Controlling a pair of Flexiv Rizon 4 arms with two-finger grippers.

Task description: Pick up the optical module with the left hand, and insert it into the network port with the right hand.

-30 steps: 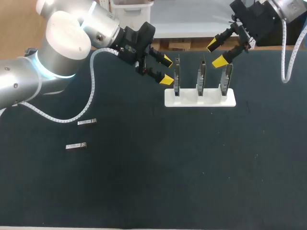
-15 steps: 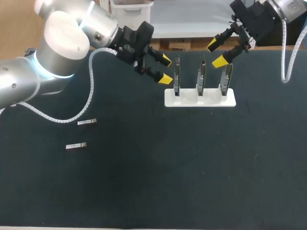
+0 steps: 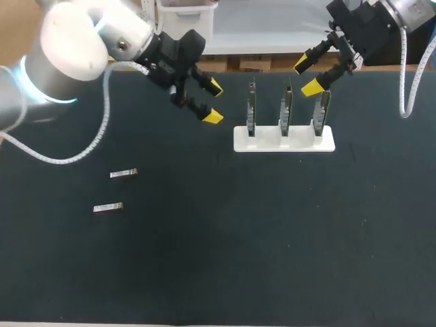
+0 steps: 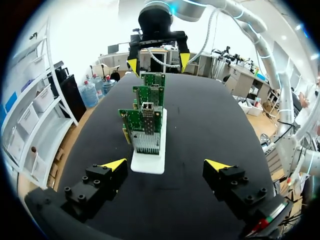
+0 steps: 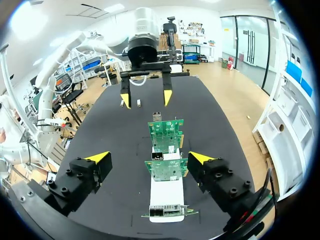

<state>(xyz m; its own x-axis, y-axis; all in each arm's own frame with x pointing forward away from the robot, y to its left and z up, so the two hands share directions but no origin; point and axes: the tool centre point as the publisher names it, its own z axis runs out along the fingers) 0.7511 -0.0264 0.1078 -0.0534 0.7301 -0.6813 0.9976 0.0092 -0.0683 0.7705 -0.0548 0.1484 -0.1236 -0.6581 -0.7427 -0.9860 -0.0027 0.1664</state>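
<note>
Starting nearest, on the black table (image 3: 238, 272): one small silver optical module (image 3: 108, 207) lying flat; just beyond it a second optical module (image 3: 123, 174), close by but apart from the first, neither touched by anything.

Further in and over toward the middle, the left gripper (image 3: 213, 101); held above the table, yellow tips spread wide, nothing between them; well apart from both modules, which lie back on the left arm's own side of the table; aimed instead toward the white stand (image 3: 284, 139).

Over to the left wrist view: same gripper (image 4: 166, 164) gaping open; the stand just ahead of the fingers with three green network cards upright in it, one behind another; on the closest card (image 4: 142, 122), a metal port cage (image 4: 146, 141) facing the camera.

Past the far end of the stand, the right gripper (image 3: 306, 76); also wide open and empty, hovering near the top of the rightmost card (image 3: 321, 109); in its own wrist view, the row of cards ahead of and below the spread fingers (image 5: 98, 157); beyond the row, the left gripper facing back, and behind that, tiny on the table, the two modules side by side.
</note>
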